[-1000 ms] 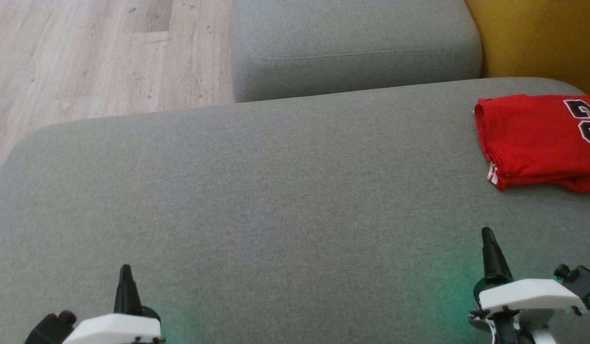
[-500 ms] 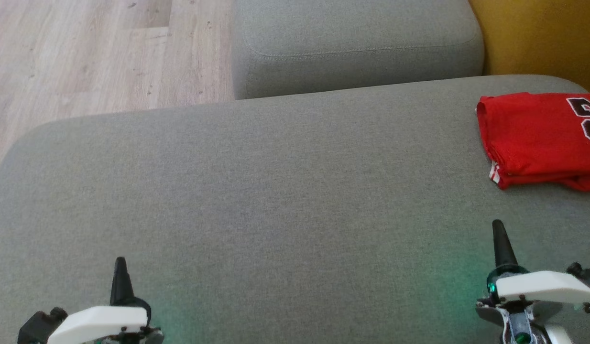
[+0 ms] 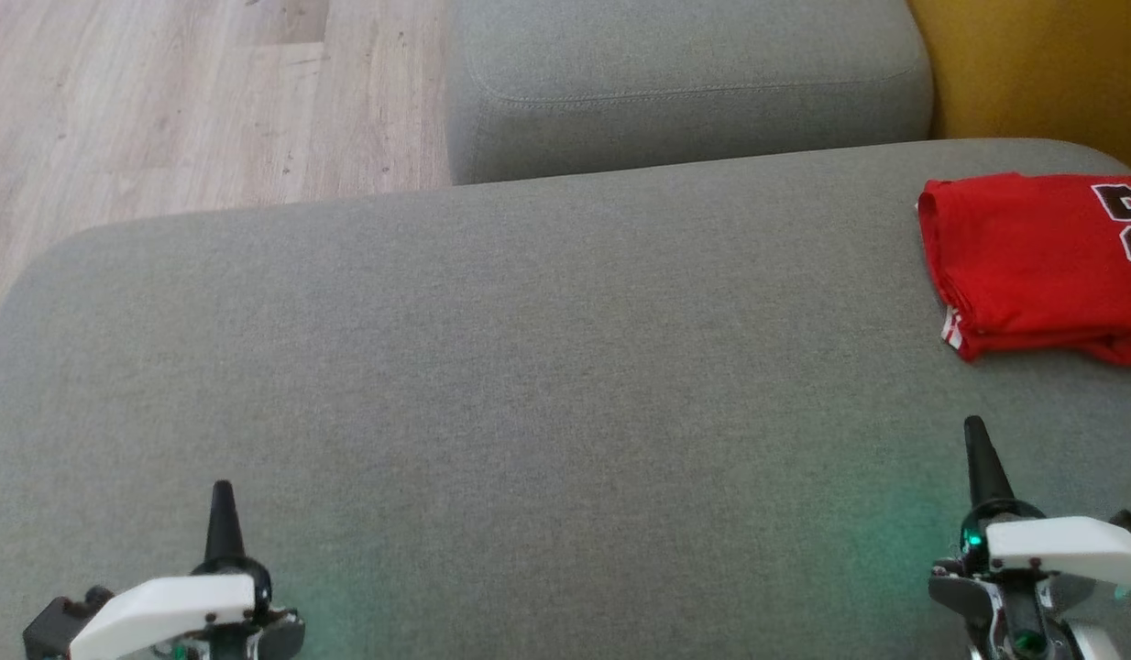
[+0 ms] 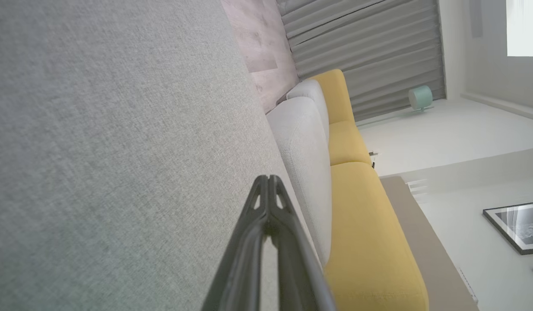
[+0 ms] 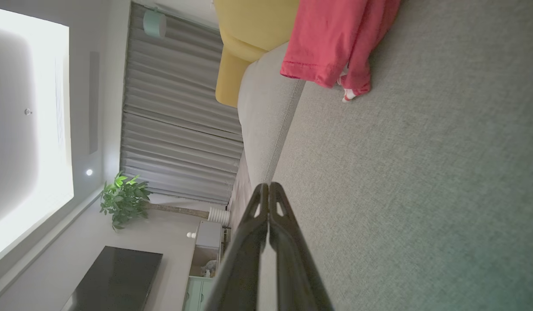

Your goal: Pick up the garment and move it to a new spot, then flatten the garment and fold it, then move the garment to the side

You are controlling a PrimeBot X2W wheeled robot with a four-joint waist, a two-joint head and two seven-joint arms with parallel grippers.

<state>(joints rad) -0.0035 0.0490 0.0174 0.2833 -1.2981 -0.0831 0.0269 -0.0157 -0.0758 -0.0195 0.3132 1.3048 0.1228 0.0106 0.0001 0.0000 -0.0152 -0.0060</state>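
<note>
Both the left jaws and the right jaws are pressed fully shut and hold nothing, low over the bare grey sofa seat (image 3: 529, 348). The folded red jersey (image 3: 1033, 266) lies ahead of the right jaws and off to their right, well apart from the left jaws. My worry is that a forward sweep of the right jaws would catch the loose near hem, drag the layers and spoil the fold, or shove it against the yellow cushion (image 3: 1033, 73).
</note>
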